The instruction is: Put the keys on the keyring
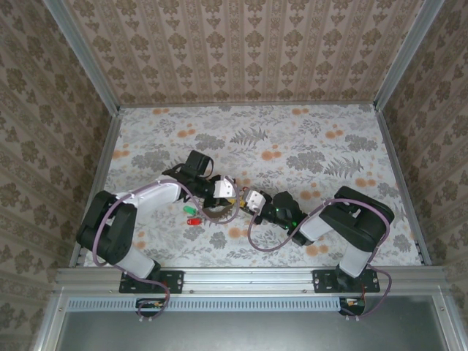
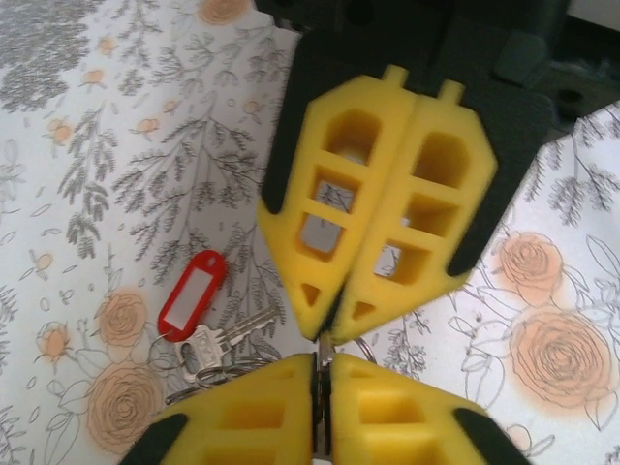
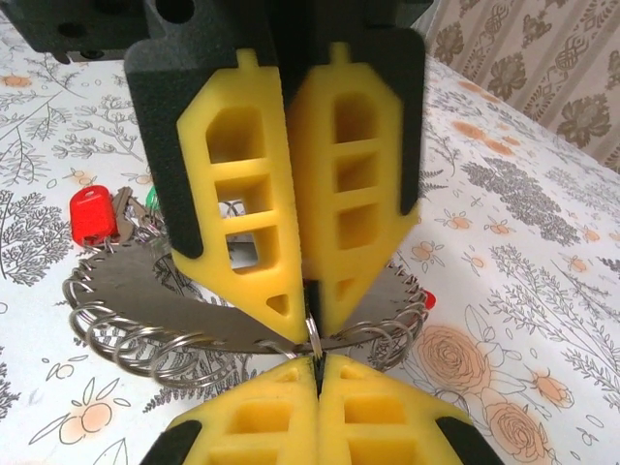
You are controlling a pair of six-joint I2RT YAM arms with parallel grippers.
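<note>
The keyring (image 3: 126, 286) is a grey flat loop edged with several small wire rings; it lies between the two arms (image 1: 219, 213). My left gripper (image 1: 224, 191) and right gripper (image 1: 253, 199) meet tip to tip over it. In the right wrist view my right gripper (image 3: 317, 366) is shut on one small ring (image 3: 312, 334), and the left gripper (image 3: 310, 312) pinches the same ring from above. The left wrist view shows my left gripper (image 2: 323, 363) shut on that thin metal piece. A red-tagged key (image 2: 191, 295) lies to the left. Red (image 3: 94, 215) and green (image 3: 150, 197) key heads sit behind the keyring.
Red (image 1: 194, 221) and green (image 1: 190, 210) keys lie on the floral tablecloth (image 1: 292, 139) just left of the keyring. Patterned walls (image 1: 241, 44) close in the table on three sides. Purple cables loop from both arms near the front edge.
</note>
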